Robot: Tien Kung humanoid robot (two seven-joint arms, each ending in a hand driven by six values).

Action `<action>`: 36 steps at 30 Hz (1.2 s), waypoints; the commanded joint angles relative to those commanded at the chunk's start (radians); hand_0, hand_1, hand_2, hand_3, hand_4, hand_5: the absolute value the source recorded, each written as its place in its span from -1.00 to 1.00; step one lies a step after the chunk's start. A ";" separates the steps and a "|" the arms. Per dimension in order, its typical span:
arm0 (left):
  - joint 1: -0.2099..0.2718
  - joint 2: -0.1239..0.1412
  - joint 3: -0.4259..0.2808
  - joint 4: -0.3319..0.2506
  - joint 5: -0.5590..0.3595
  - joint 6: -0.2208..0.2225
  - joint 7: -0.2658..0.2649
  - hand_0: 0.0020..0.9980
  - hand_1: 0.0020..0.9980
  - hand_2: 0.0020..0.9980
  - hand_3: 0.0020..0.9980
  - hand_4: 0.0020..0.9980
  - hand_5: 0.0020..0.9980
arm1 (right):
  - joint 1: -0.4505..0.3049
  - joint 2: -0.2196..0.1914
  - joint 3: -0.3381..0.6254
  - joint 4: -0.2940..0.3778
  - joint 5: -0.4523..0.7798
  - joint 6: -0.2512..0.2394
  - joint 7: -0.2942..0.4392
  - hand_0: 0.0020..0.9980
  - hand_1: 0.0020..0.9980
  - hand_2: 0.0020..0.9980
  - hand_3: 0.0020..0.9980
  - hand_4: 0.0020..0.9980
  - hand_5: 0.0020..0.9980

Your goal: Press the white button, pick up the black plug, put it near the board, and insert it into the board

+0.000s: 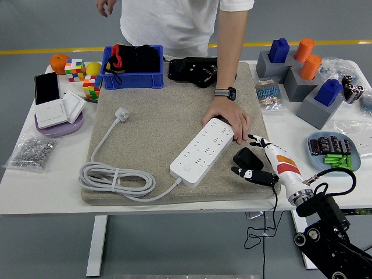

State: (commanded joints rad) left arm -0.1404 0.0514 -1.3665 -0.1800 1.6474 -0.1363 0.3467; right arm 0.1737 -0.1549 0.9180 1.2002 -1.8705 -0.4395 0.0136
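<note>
One black plug (246, 158) is lying on the mat's near right corner, long axis running diagonally toward the board (201, 150) | right hand (259, 161) is hovering over it, fingers spread, gripping nothing | person's hand (228, 121) is pinning the board's far end.

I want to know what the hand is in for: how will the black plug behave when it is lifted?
The black plug looks small and rigid, so probably light and stiff. Its black cable hangs over the table edge, so it may drag or twist the plug. The right hand is beside it.
</note>
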 joint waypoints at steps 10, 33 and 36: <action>0.001 0.000 -0.006 0.000 0.003 0.001 0.001 0.37 0.35 0.32 0.37 0.12 -0.61 | 0.009 0.000 -0.003 -0.036 -0.006 -0.023 0.030 0.45 0.46 0.44 0.53 1.00 -0.07; -0.001 0.000 -0.006 0.000 0.005 0.000 0.001 0.37 0.35 0.32 0.37 0.12 -0.61 | 0.018 0.005 -0.008 -0.073 -0.002 -0.045 0.061 0.21 0.21 0.19 0.36 1.00 -0.44; -0.001 -0.001 -0.006 0.000 0.007 0.000 0.001 0.37 0.35 0.32 0.37 0.12 -0.61 | 0.018 0.005 -0.010 -0.075 0.001 -0.042 0.060 0.21 0.21 0.19 0.36 1.00 -0.44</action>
State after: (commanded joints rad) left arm -0.1412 0.0509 -1.3729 -0.1800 1.6540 -0.1360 0.3481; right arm 0.1921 -0.1497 0.9085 1.1254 -1.8695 -0.4810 0.0734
